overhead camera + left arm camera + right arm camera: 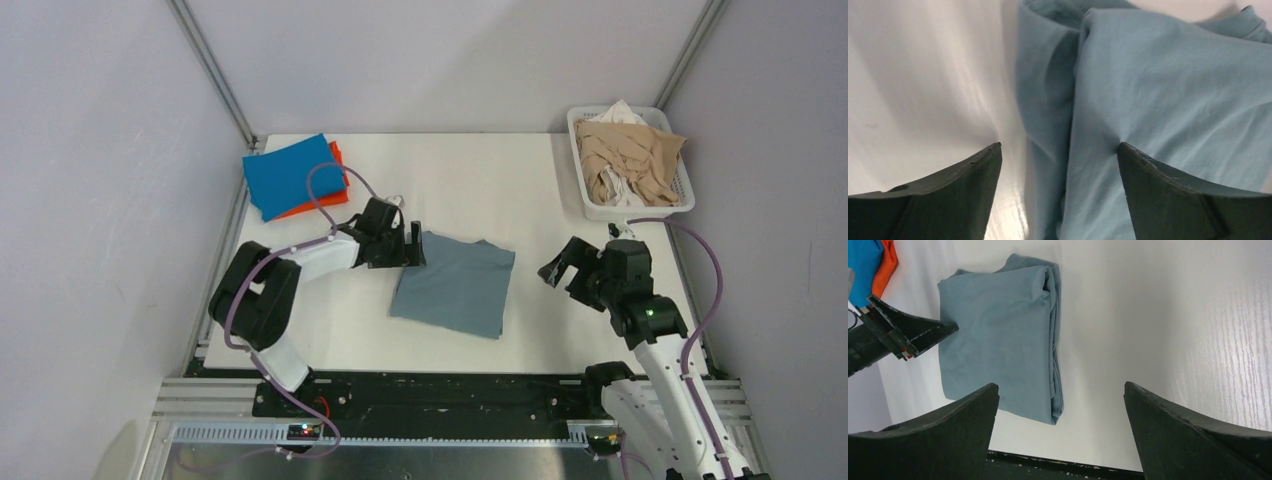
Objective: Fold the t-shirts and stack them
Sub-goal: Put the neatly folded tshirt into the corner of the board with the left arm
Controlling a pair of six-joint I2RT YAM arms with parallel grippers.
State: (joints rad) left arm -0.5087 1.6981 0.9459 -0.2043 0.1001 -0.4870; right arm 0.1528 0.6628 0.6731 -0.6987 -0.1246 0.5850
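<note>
The grey-blue t-shirt (pixel 455 287) lies folded in a rectangle mid-table; it also shows in the left wrist view (pixel 1168 90) and the right wrist view (pixel 998 345). My left gripper (pixel 413 249) is open at its far-left corner. Its jaws straddle the folded edge (pixel 1059 150), one fingertip (pixel 983 170) over bare table, the other (pixel 1143 170) pressing on the fabric. My right gripper (pixel 556 268) is open and empty, to the right of the shirt, over bare table (pixel 1060 390). The folded bright blue t-shirt (pixel 290 175) lies on the orange one (pixel 337 190) at the back left.
A white slatted basket (pixel 640 211) with beige and white garments (pixel 628 160) stands at the back right. The table's dark front rail (pixel 1048 462) lies just below the right gripper. Grey walls close the table on three sides.
</note>
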